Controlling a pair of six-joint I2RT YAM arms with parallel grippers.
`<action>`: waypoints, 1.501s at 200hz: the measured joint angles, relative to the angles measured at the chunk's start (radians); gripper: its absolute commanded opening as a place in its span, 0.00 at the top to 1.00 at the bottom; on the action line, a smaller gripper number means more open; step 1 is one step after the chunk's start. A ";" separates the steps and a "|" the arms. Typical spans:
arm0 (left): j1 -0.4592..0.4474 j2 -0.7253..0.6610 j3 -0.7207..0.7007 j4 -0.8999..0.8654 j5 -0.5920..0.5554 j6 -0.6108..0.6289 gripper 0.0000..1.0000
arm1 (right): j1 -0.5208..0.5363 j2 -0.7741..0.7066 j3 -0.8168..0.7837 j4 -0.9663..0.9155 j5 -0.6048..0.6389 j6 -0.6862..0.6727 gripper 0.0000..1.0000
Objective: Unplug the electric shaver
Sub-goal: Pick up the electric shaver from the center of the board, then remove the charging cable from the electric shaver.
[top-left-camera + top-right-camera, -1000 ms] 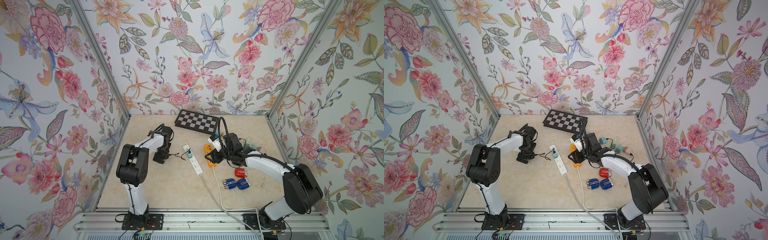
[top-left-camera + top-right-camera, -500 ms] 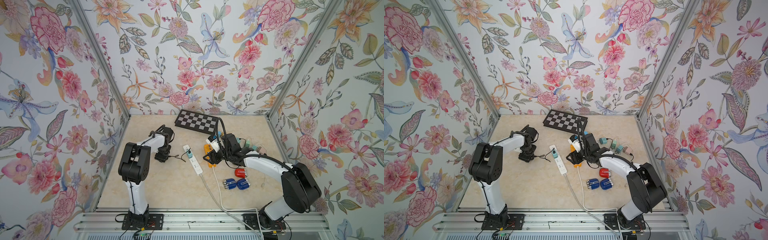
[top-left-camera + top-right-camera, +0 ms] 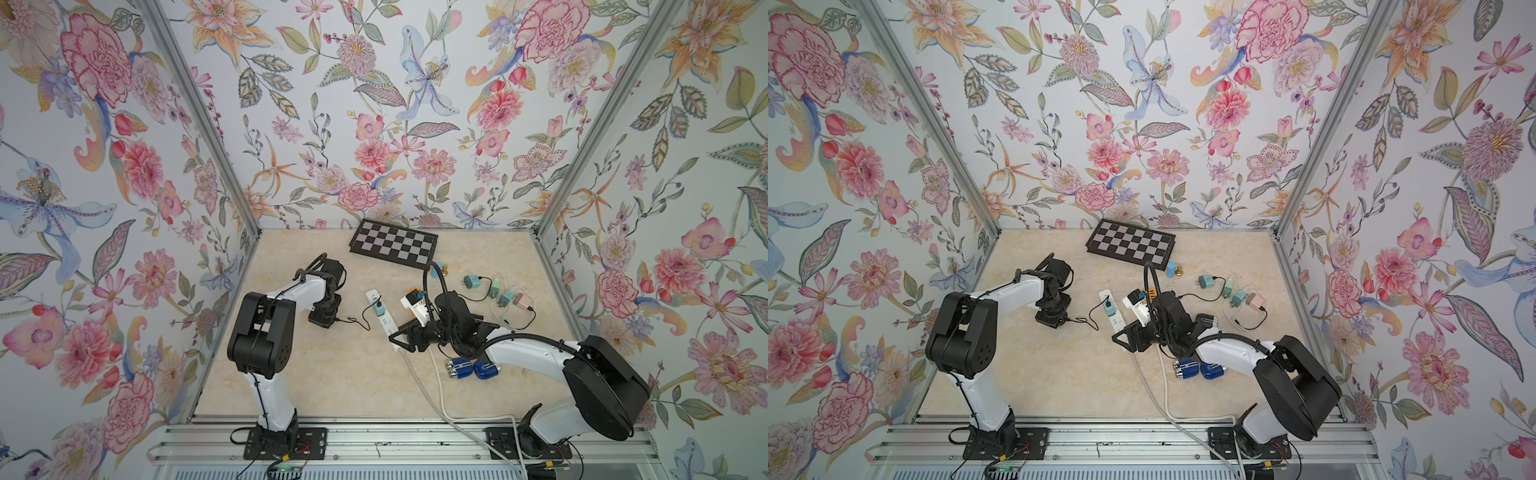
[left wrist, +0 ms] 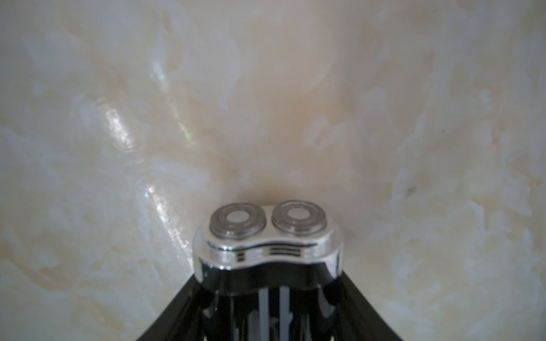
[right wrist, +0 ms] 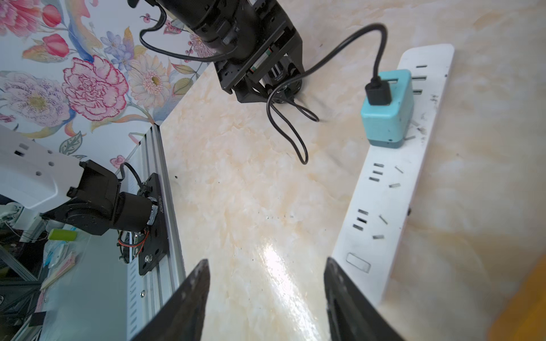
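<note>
The black electric shaver (image 4: 267, 236), with a silver two-ring head, sits between the left fingers (image 4: 177, 310). Its cable (image 5: 295, 118) runs to the teal charger (image 5: 387, 118), plugged in the white strip (image 5: 384, 192) beside the right fingers (image 5: 348, 310).

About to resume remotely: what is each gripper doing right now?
Left gripper: closed on the black, chrome-headed electric shaver.
Right gripper: open, holding nothing.

arms: two, left arm (image 3: 299, 289) and right arm (image 3: 528, 353)
white strip (image 3: 384, 318): one
adapters: i count five, teal adapter (image 3: 378, 308) on the strip, four loose adapters (image 3: 471, 281) (image 3: 494, 289) (image 3: 506, 298) (image 3: 523, 301) toward the tabletop's right edge
shavers: one silver-headed shaver (image 4: 267, 233), two blue shavers (image 3: 457, 368) (image 3: 484, 370)
checkerboard (image 3: 394, 246): one
small pieces: one blue piece (image 3: 1170, 270), one gold piece (image 3: 1179, 272)
</note>
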 measured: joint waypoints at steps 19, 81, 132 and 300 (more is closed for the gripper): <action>-0.005 -0.074 -0.045 0.000 0.017 0.000 0.52 | 0.050 0.010 -0.049 0.139 0.013 0.084 0.39; -0.072 -0.380 -0.144 0.021 0.017 -0.037 0.52 | 0.245 0.269 -0.088 0.681 0.208 0.348 0.48; -0.098 -0.449 -0.171 0.026 0.018 -0.053 0.52 | 0.306 0.444 -0.018 0.924 0.395 0.483 0.55; -0.160 -0.603 -0.192 0.022 0.012 -0.080 0.52 | 0.338 0.631 0.230 1.064 0.629 0.608 0.73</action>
